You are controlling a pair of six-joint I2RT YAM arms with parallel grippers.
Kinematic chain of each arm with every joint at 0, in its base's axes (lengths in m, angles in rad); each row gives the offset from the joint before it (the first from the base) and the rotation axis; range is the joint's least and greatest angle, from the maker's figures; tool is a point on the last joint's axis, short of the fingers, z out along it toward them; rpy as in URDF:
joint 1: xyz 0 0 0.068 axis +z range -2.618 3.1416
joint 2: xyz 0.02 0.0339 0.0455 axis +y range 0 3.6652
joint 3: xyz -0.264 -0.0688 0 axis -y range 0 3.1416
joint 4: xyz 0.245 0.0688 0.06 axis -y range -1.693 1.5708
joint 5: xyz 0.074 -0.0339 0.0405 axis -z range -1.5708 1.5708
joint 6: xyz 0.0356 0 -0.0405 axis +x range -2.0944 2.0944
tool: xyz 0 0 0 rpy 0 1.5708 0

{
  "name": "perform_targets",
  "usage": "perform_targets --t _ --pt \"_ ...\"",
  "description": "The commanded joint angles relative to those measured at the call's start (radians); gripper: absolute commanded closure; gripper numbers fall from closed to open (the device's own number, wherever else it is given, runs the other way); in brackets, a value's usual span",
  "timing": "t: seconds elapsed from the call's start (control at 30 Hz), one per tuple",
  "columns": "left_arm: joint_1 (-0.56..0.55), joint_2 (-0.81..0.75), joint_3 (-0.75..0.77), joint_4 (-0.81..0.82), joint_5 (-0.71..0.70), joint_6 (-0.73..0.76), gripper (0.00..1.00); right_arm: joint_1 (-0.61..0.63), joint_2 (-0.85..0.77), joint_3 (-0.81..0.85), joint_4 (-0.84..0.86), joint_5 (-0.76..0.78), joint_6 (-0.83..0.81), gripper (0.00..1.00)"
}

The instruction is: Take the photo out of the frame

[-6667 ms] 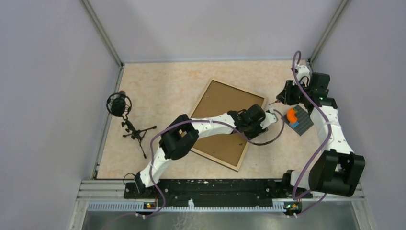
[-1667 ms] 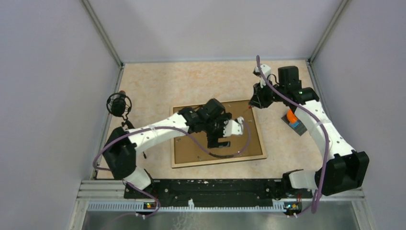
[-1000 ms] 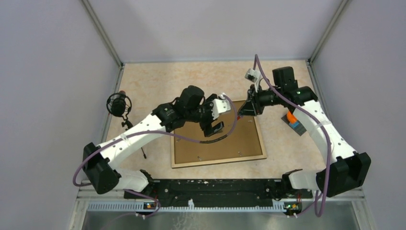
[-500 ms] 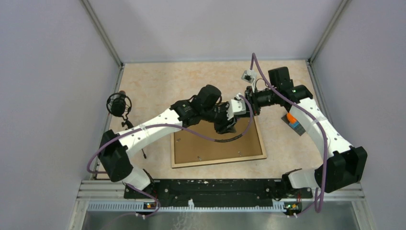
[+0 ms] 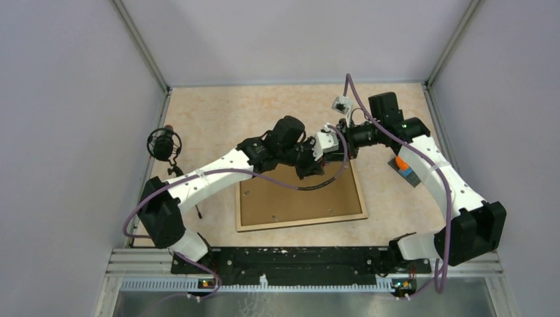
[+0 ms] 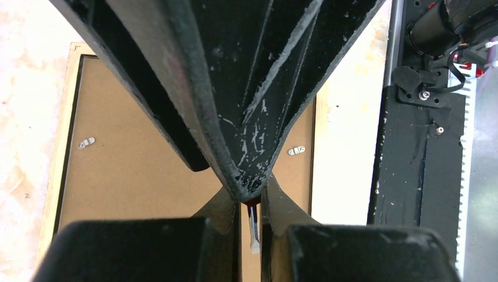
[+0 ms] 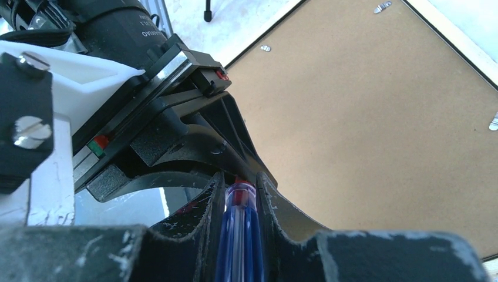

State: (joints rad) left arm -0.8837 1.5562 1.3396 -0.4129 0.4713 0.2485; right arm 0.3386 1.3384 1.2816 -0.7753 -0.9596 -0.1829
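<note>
The frame point(image 5: 297, 205) lies face down on the table with its brown board back point(image 6: 129, 164) up. The photo is hidden. Above the frame's far right corner the two grippers meet tip to tip. My right gripper point(image 5: 345, 140) is shut on a screwdriver's blue handle point(image 7: 238, 235). My left gripper point(image 5: 330, 150) faces it, its jaws point(image 6: 251, 202) shut on the screwdriver's thin blade point(image 6: 253, 226). The right gripper's black fingers point(image 6: 246, 106) fill the top of the left wrist view. In the right wrist view the left gripper's body stands right in front of my right gripper point(image 7: 239, 183).
Small metal turn clips point(image 6: 86, 142) point(image 6: 296, 150) sit along the edges of the frame's back point(image 7: 376, 129). A microphone on a small tripod point(image 5: 165, 145) stands at the left. A grey plate with orange and blue bricks point(image 5: 406, 165) lies at the right. Walls close in three sides.
My left arm swung from over the frame up to the right gripper, and its jaws went from open to shut on the screwdriver's blade. The right gripper moved well to the left, still holding the handle.
</note>
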Motion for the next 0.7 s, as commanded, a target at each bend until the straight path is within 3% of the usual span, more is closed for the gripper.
perform_targets --t 0.0,0.4,0.53,0.67 --pt "-0.003 -0.071 -0.053 0.035 0.010 0.012 1.00 -0.006 0.012 0.018 0.045 0.028 0.025 0.88" --pt "0.146 -0.040 -0.074 -0.011 -0.026 -0.027 1.00 -0.223 0.006 -0.002 0.115 -0.001 0.077 0.39" --pt "0.245 0.017 -0.055 -0.019 -0.185 -0.066 1.00 -0.262 -0.016 -0.054 0.163 0.053 0.077 0.31" --pt "0.366 0.097 -0.019 -0.018 -0.318 -0.111 1.00 -0.285 -0.041 -0.123 0.213 0.078 0.077 0.30"
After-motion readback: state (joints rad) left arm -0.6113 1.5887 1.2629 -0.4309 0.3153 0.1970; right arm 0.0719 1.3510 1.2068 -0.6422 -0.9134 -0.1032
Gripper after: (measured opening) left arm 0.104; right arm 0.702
